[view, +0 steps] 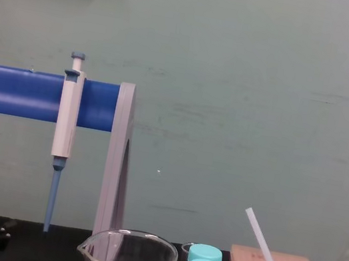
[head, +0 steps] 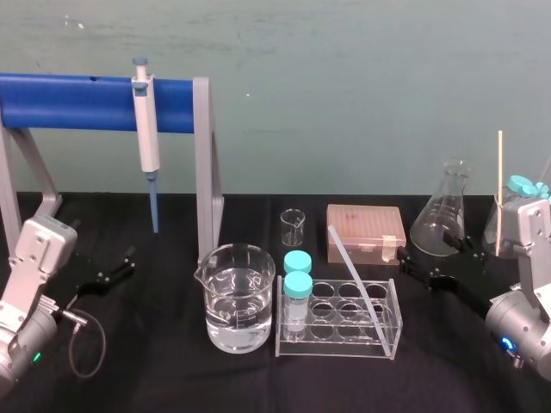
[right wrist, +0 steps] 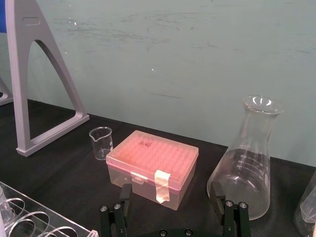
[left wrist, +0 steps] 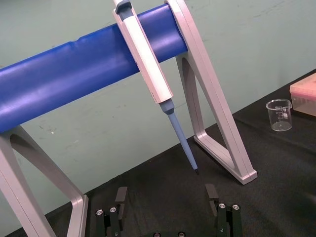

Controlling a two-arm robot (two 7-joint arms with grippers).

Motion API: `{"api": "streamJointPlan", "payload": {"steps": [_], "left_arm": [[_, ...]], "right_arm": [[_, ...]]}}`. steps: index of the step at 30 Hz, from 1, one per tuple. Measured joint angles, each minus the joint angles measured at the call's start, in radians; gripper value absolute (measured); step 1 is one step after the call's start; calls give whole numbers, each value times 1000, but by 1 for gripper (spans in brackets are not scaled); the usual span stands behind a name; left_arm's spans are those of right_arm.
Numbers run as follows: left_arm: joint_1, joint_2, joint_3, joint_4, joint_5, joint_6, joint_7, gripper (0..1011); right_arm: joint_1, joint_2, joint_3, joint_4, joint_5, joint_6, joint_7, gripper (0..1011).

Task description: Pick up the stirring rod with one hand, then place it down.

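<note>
Though set low at either near side of the black table [head: 172, 379], found holding nothing: left gripper [head: 110, 272] at the left, right gripper [head: 422, 268] at the right, both with fingers spread wide and well apart from each other. Between them, near centre, logged large beaker [head: 239, 297] part-filled with clear liquid, just beside clear tube rack [head: 340, 320] on its right. Located stirring rod [head: 353, 271] in that rack, untouched: lower end down in a front right well, tilted, upper end leaning up and back toward the left. Noted two teal-capped tubes [head: 298, 284] upright in the rack's left wells. Behind the rack, recorded small beaker [head: 293, 226], pink tip box [head: 365, 232] with taped latch, then conical flask [head: 443, 211] further right. Farthest back at left, noted blue-tipped pipette [head: 146, 129] hanging upright on blue bar [head: 69, 101] of grey stand [head: 204, 163].
</note>
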Motion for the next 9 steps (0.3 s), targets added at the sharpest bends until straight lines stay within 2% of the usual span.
{"api": "streamJointPlan", "payload": {"steps": [9], "left_arm": [[0, 0, 0, 0, 0, 0, 0, 1000]], "right_arm": [[0, 0, 0, 0, 0, 0, 0, 1003]]}}
